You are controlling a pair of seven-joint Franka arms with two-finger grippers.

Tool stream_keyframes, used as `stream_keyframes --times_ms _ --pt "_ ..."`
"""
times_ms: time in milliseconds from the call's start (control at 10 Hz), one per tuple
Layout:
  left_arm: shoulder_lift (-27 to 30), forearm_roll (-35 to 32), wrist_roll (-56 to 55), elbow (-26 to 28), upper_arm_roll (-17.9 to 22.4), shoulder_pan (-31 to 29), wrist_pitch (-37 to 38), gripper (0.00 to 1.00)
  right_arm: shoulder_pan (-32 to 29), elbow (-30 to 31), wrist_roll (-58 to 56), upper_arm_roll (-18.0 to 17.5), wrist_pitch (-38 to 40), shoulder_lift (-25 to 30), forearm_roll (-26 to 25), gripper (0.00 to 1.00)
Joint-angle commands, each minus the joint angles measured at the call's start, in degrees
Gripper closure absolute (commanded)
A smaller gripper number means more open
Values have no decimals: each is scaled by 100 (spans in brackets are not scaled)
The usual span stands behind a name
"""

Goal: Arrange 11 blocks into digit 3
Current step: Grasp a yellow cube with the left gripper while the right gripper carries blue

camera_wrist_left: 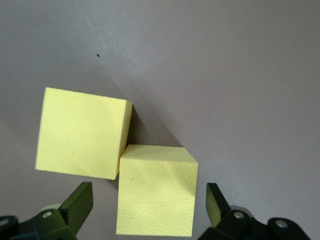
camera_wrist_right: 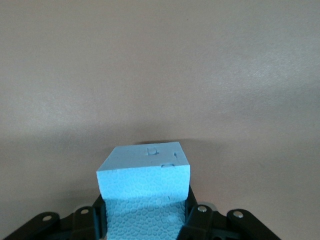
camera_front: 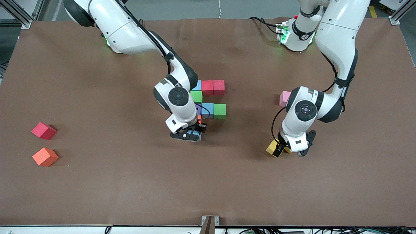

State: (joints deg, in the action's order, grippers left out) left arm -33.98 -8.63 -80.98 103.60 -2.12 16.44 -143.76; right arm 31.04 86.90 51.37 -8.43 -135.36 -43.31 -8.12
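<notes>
Red cube (camera_front: 43, 131) and orange cube (camera_front: 45, 157) lie loose at the right arm's end of the surface (camera_front: 130, 182). Right end effector (camera_front: 190, 134) is clenched on a blue cube (camera_wrist_right: 144, 175), just below the partial digit 3 (camera_front: 209, 99) at mid-surface. Left end effector (camera_front: 290, 148), fingers spread, straddles one yellow cube (camera_wrist_left: 156, 196); a second yellow cube (camera_wrist_left: 80, 132) touches it.

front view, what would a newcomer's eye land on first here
The half-built digit 3 of coloured cubes at mid-table draws the eye, with the right gripper at its camera-side end, shut on a blue cube. Toward the left arm's end, the open left gripper straddles one of two touching yellow cubes. A red cube and an orange cube lie apart toward the right arm's end.
</notes>
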Motion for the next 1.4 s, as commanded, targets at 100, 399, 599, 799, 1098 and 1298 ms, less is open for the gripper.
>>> stream_keyframes --times_ms 100,399,599,799,1098,1298 --pt "-284 -104 21 -156 -26 -1 -73 0 69 -129 172 70 36 -89 -154 100" --pt "-329 -95 21 -156 -26 -9 -135 14 25 -129 163 78 36 -107 -207 100" --pt "-337 -86 -23 -243 -26 -36 -135 45 16 -129 163 79 36 -142 -233 99" --pt "-373 -43 -102 -297 -34 -27 -135 61 34 -129 163 70 36 -160 -233 94" --pt "-363 11 -714 -768 -43 34 40 80 34 -129 172 70 36 -160 -233 54" --pt "-434 2 -1496 -1305 -69 131 653 80 51 -129 172 70 36 -160 -242 6"
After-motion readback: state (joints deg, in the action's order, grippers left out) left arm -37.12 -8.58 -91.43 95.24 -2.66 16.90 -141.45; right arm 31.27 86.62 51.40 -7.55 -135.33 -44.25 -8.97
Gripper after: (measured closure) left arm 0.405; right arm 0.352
